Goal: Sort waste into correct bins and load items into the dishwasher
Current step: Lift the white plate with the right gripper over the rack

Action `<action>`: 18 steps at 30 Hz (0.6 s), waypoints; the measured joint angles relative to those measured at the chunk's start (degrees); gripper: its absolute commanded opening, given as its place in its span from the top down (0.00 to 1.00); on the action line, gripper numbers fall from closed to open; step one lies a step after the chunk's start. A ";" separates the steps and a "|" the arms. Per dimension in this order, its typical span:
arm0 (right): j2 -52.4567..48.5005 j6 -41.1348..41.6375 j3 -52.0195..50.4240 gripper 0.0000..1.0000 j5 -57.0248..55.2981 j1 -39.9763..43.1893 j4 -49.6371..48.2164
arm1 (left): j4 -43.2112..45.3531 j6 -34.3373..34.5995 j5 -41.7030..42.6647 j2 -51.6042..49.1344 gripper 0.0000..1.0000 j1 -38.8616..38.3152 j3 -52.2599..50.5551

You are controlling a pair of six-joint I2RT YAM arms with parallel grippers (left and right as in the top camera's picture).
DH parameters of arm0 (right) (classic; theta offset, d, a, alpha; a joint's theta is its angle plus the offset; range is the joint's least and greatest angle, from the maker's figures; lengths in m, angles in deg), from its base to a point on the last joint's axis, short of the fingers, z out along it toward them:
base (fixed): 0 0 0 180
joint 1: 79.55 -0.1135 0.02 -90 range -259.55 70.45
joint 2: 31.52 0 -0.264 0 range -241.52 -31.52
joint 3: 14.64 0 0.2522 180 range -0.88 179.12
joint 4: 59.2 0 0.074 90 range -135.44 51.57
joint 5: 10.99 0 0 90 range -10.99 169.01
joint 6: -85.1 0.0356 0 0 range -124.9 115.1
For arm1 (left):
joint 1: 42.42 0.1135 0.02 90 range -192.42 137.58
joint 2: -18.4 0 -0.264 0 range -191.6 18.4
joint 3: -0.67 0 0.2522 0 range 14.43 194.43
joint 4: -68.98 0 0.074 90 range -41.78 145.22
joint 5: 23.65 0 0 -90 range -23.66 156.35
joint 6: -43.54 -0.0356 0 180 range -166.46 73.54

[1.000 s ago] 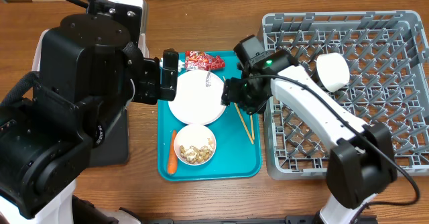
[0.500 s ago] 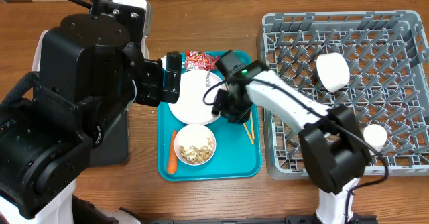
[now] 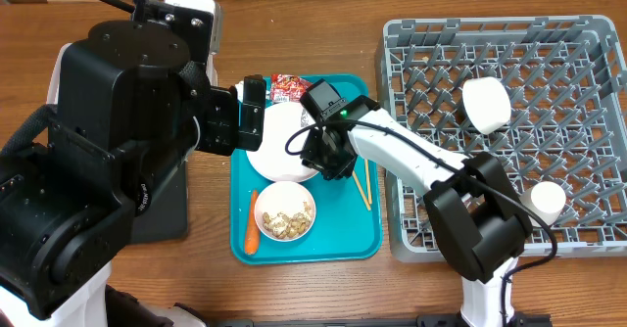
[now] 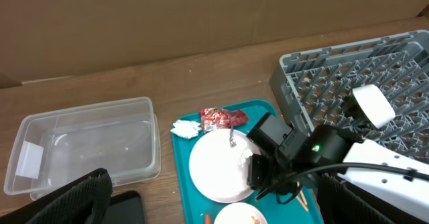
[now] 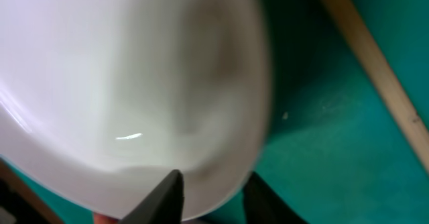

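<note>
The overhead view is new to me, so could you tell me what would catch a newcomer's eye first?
The bright teal tray in the middle draws the eye first, with the right gripper at the rim of the white plate that lies on it. Next comes the big grey dish rack on the right, with a white bowl and a small white cup in it.

Around the white plate [image 3: 277,139] you find obstacles on most sides: the left gripper [image 3: 251,112] at 10 o'clock, the red wrapper [image 3: 287,87] at 12, the right gripper [image 3: 315,161] at 4, and the bowl of nuts [image 3: 285,210] close at 6. Bare floor of the teal tray [image 3: 338,231] opens at 5 o'clock, between the chopsticks [image 3: 363,183] and that bowl.
</note>
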 measured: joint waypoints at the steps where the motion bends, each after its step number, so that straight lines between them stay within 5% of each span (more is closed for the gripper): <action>1: -0.22 -0.20 -0.02 0.79 -0.15 0.02 -0.11 | 0.00 0.00 0.00 0.00 0.00 0.00 0.00; 8: -0.72 -2.69 -0.17 0.95 -1.81 0.52 1.18 | 0.00 0.00 0.00 0.00 0.00 0.00 0.00; 12: -0.70 -3.82 -0.17 0.87 -3.39 0.74 3.04 | 0.00 0.00 0.00 0.00 0.00 0.00 0.00; 14: -0.72 -4.52 -0.31 0.96 -4.39 0.70 3.17 | 0.00 0.00 0.00 0.00 0.00 0.00 0.00; 18: -0.72 -4.83 -0.31 0.96 -4.94 0.72 3.08 | 0.00 0.00 0.00 0.00 0.00 0.00 0.00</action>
